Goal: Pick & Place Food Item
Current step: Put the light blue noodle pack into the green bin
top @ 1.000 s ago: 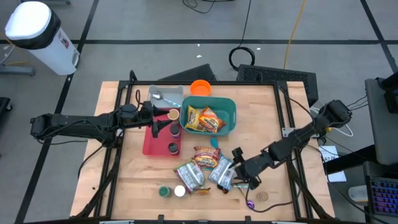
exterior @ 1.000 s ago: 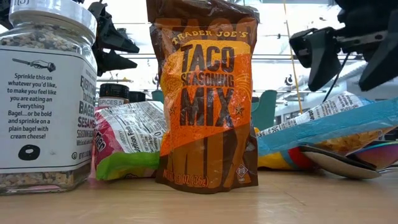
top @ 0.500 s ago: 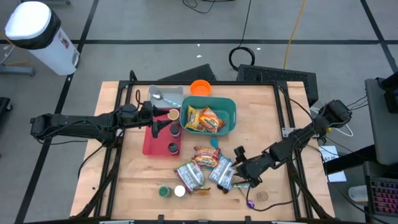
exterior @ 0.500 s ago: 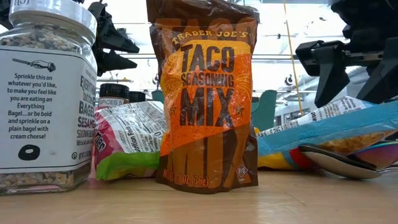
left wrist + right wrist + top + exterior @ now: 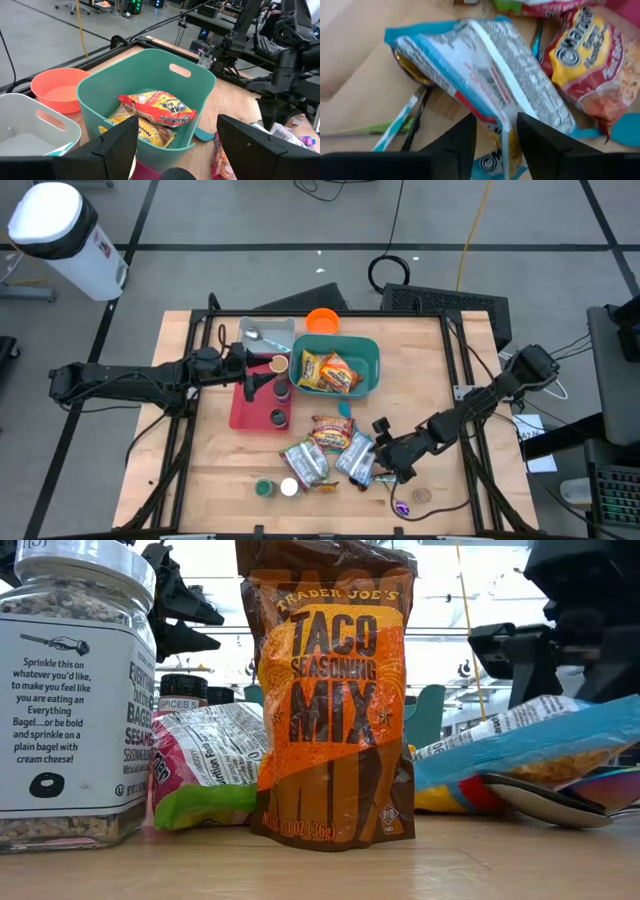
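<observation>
A blue noodle packet (image 5: pixel 355 455) lies label down on the table, its near end resting on a spoon (image 5: pixel 545 802). My right gripper (image 5: pixel 496 142) is open just over it, one finger on each side of the packet's raised back seam (image 5: pixel 495 60). A teal bin (image 5: pixel 372 350) at the table's far middle holds two yellow-and-red noodle packets (image 5: pixel 157 112). My left gripper (image 5: pixel 177 150) waits open beside that bin, above a red tray (image 5: pixel 245 412). More packets (image 5: pixel 330 432) lie left of the blue one, and a taco seasoning pouch (image 5: pixel 330 690) stands upright. My right gripper comes slanting down from the table's right, fingers (image 5: pixel 457 145) straddling the seam at the blue packet's right side. Whether the fingertips touch the wrapper, I cannot tell. The packet lies on the table.
A white bin (image 5: pixel 270 330) and an orange bowl (image 5: pixel 322 321) stand behind the tray, which holds spice bottles (image 5: pixel 278 418). A seasoning jar (image 5: pixel 70 690) stands near the front edge. Green and blue utensils (image 5: pixel 395 132) lie beside the blue packet.
My right gripper has sunk a little toward the blue packet, and its fingers have drawn closer together. The packet has stayed where it was.
</observation>
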